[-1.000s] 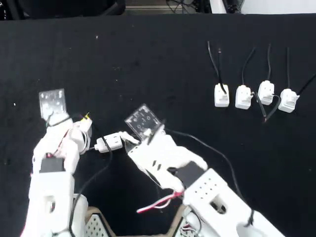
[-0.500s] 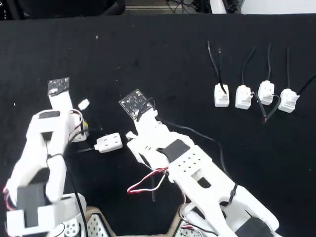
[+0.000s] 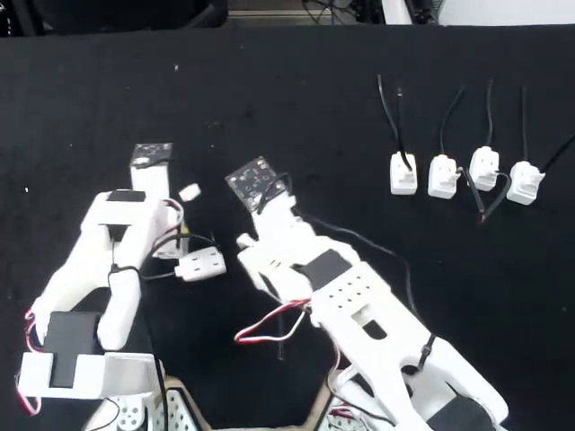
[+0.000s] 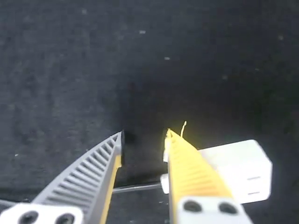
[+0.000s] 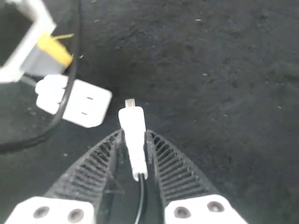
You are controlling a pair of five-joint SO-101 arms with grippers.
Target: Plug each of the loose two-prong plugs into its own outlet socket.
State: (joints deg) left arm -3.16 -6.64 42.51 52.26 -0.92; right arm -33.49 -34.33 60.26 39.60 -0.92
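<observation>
A loose white outlet socket (image 3: 200,264) on a black cable lies on the black table left of centre. My right gripper (image 5: 134,136) is shut on a white two-prong plug (image 5: 132,119), whose prongs point toward the socket (image 5: 79,105) a short way off. In the high view this gripper (image 3: 244,244) sits just right of the socket. My left gripper (image 4: 142,137) stands open just beside the socket (image 4: 238,170), its yellow finger (image 4: 191,172) against the socket's cable end, with only the thin cable crossing between its fingers. From above, the left gripper (image 3: 182,237) is down low at the socket's far left side.
Several white socket blocks (image 3: 442,177) with black cables lie in a row at the back right. A black cable (image 3: 377,260) trails from the held plug under the right arm. Bare black table (image 3: 287,108) stretches across the back.
My left arm has swung toward the middle, so its gripper is now down at the socket's cable end. The socket slid slightly right. The right arm kept the plug in nearly the same place.
</observation>
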